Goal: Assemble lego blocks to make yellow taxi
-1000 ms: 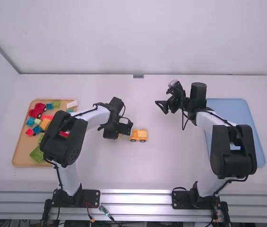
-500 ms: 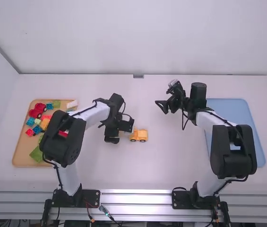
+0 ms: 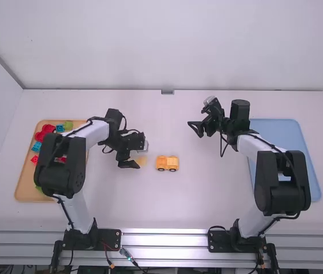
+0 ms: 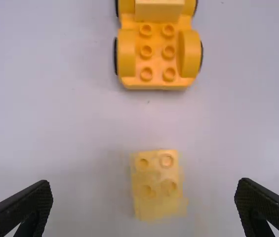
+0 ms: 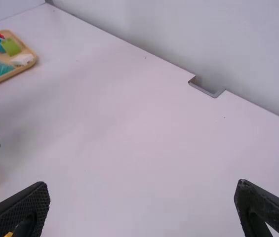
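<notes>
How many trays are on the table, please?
2: a wooden tray at left, partly beneath the left arm, and a blue tray at right, partly beneath the right arm.

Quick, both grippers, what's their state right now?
Left gripper: open, nothing held; the loose yellow block sits on the table between its fingers' lines.
Right gripper: open, holding nothing.

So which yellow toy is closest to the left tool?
The small, pale yellow block, right by the left tool. It has no wheels; the yellow car does and sits farther away.
</notes>
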Tool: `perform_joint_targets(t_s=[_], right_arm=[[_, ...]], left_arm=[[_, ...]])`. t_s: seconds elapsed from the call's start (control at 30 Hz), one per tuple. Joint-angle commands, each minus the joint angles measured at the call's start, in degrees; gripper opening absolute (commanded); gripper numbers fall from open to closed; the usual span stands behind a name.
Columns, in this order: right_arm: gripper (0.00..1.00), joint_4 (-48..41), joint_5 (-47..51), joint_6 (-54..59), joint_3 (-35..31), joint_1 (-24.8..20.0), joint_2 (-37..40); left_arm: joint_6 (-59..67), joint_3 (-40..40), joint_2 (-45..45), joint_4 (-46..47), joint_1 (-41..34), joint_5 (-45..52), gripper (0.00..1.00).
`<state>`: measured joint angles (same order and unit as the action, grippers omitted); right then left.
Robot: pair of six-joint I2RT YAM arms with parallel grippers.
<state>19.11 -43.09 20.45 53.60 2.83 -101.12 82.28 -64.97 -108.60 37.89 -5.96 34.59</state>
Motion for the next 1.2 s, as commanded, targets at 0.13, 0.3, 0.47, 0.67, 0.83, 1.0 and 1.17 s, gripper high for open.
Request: perform_joint_targets(t_s=[0.13, 0.3, 0.47, 0.67, 0.83, 1.0, 1.17], right_arm=[[0.99, 0.00, -0.55, 2.93, 0.44, -0.17, 0.63], [0.99, -0.04, -0.57, 2.95, 0.44, -0.17, 0.63], [0.99, -0.02, -0.55, 2.97, 0.44, -0.17, 0.63], [0.99, -0.02, -0.55, 2.97, 0.44, -0.17, 0.63], [0.99, -0.07, -0.57, 2.95, 0.44, -0.17, 0.63], [0.99, -0.13, -0.57, 2.95, 0.44, 0.00, 0.63], [0.99, -0.04, -0.50, 2.97, 0.44, 0.94, 0.63]], left_arm=[[-0.61, 2.89, 1.18, -1.51, -0.79, 7.50, 0.99], [0.76, 8.15, 1.14, -9.05, 0.70, 11.19, 0.99], [-4.81, 13.64, 1.14, -20.28, 3.26, 16.37, 0.99], [-8.59, 19.93, 1.09, -30.27, 9.27, 25.64, 0.99], [-7.34, 21.92, 0.61, -32.57, 10.47, 27.43, 0.99], [-3.93, 22.40, -1.31, -33.73, 10.19, 27.47, 1.00], [-4.48, 21.07, -2.16, -33.88, 10.10, 27.39, 0.98]])
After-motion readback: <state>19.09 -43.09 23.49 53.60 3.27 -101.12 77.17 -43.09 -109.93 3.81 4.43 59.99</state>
